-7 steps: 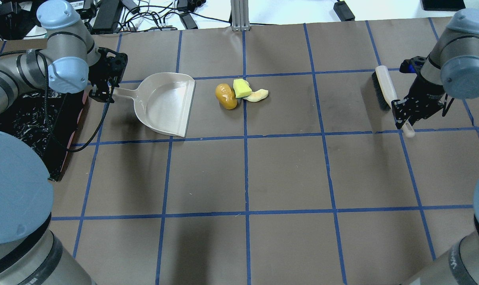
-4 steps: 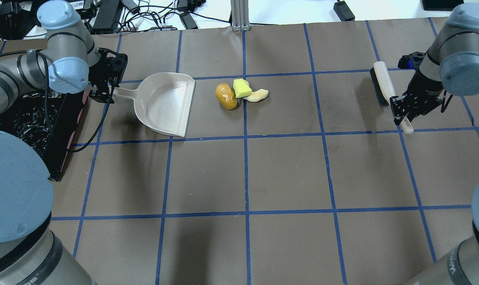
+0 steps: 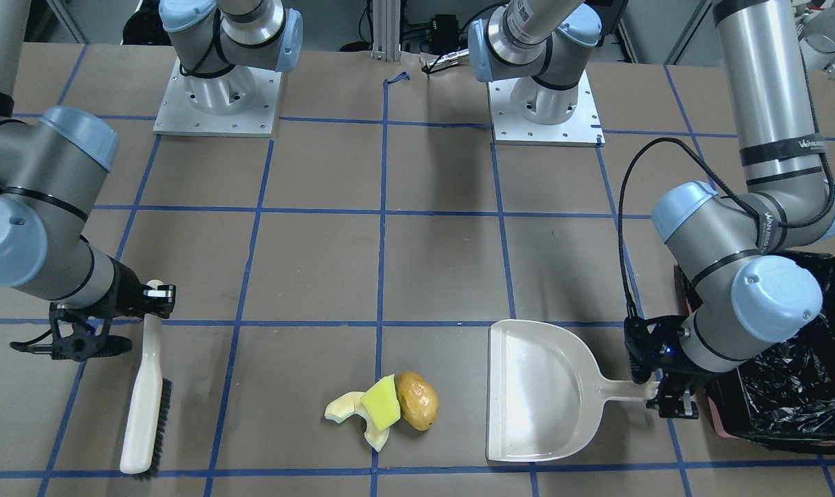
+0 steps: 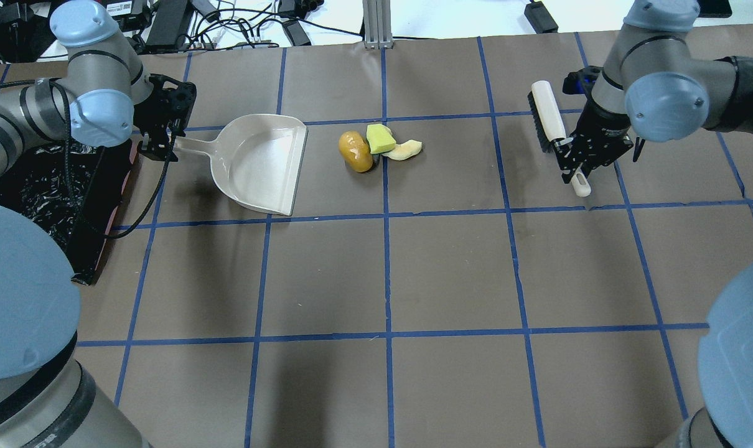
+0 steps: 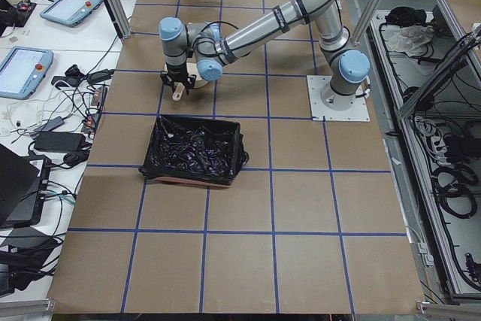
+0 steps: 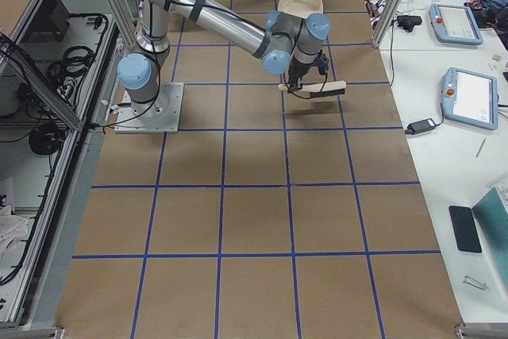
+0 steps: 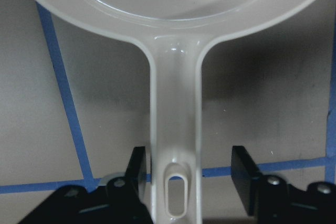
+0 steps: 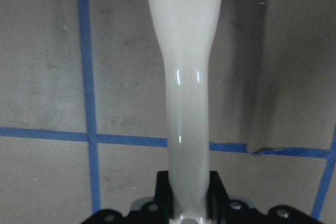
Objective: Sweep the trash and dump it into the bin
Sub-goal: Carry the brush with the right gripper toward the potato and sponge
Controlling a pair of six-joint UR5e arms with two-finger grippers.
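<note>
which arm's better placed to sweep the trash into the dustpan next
Right. The right gripper is shut on the brush, on the far side of the trash from the dustpan mouth. The left gripper sits open around the dustpan's handle.

In the left wrist view the dustpan (image 7: 173,103) is cut off by the top edge; only its handle and rear rim are seen. In the right wrist view the brush (image 8: 184,77) is cropped likewise, its bristles unseen. The bin (image 4: 90,205) is partly covered overhead by the left arm (image 4: 15,118). The trash (image 4: 355,151) cannot be made out in either side view.
</note>
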